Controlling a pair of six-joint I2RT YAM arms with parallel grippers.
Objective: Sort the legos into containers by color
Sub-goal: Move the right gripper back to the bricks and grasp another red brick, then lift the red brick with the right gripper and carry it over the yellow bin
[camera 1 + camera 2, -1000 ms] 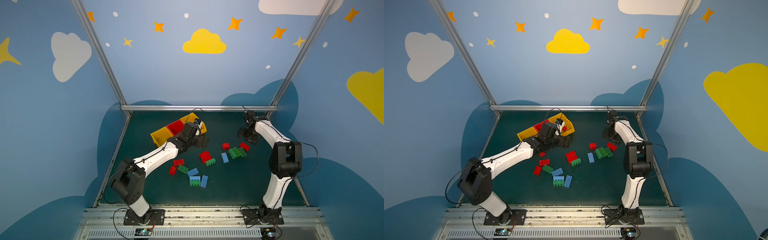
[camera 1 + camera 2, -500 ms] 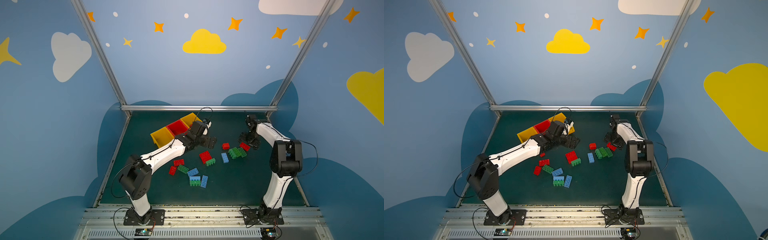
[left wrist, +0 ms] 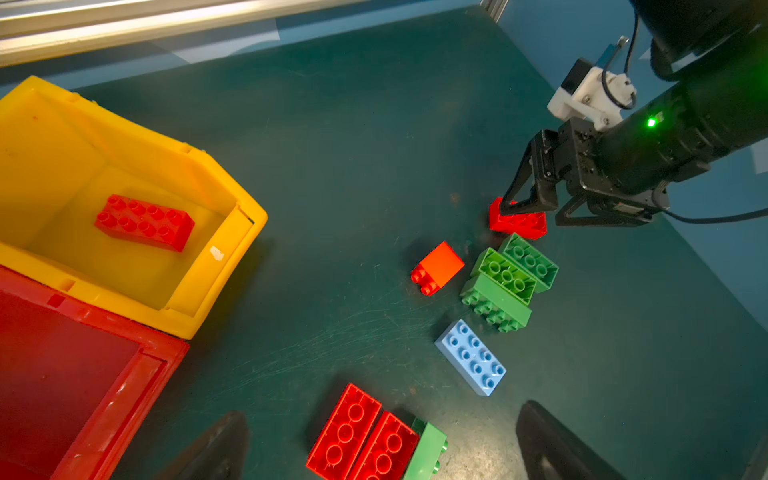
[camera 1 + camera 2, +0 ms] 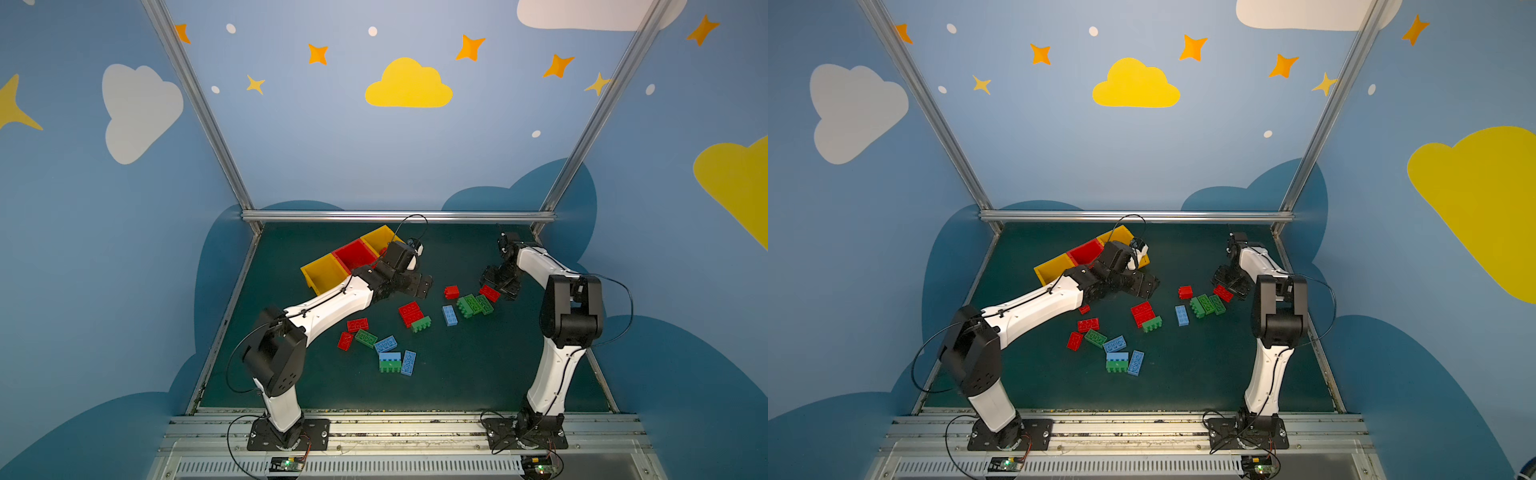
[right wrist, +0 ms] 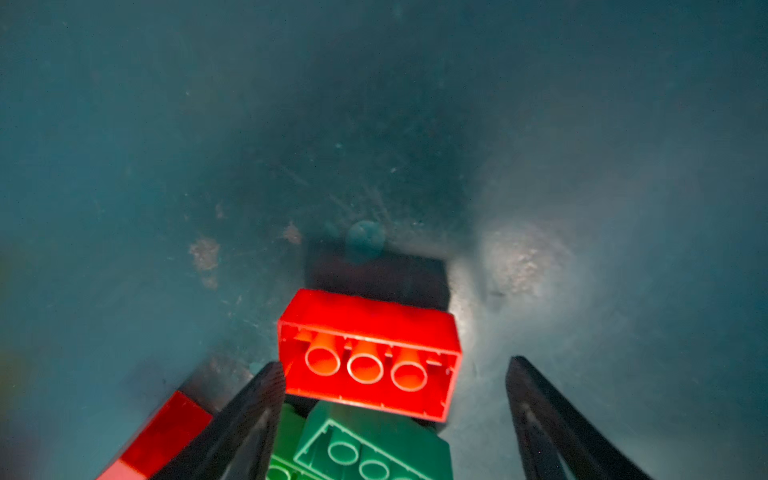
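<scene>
Now, right tool (image 5: 395, 365) low over the tabletop (image 5: 166, 145), jaws spread to either side of a red brick (image 5: 370, 332). One finger (image 5: 253, 411) sits at the brick's end, touching or nearly so. The other finger (image 5: 532, 403) stands clear, bare tabletop between. Not a pinch yet: the jaws look lined up to take the brick along its length. Brick lies tipped on its side, hollow underside toward the wrist camera, resting against green bricks (image 5: 374, 449) just behind the fingertips. Probably why the tool comes in from the open side; the green ones block the other.

Left tool (image 3: 382, 411) hangs spread wide, holding nothing. Directly under its jaws: a pair of red bricks (image 3: 361, 436) with a green brick (image 3: 428, 455) butted against them. Likely its next pick.

Beside the left tool, the bins. A yellow bin (image 3: 232, 241) holds one long red brick (image 3: 143, 222) flat on its floor. Joined to it, a red bin (image 3: 153, 357), nothing to see in the part shown. A second yellow bin (image 4: 320, 270) closes the row, farthest from both tools, in a top view. Red seems assigned to that first yellow bin, which would explain the right tool going for red.

Between the two tools: a small red brick (image 3: 438, 268) on its side and a blue brick (image 3: 471, 357), studs up. More loose bricks (image 4: 388, 345) lie back toward the left arm's base. Most of the sorting looks undone.
</scene>
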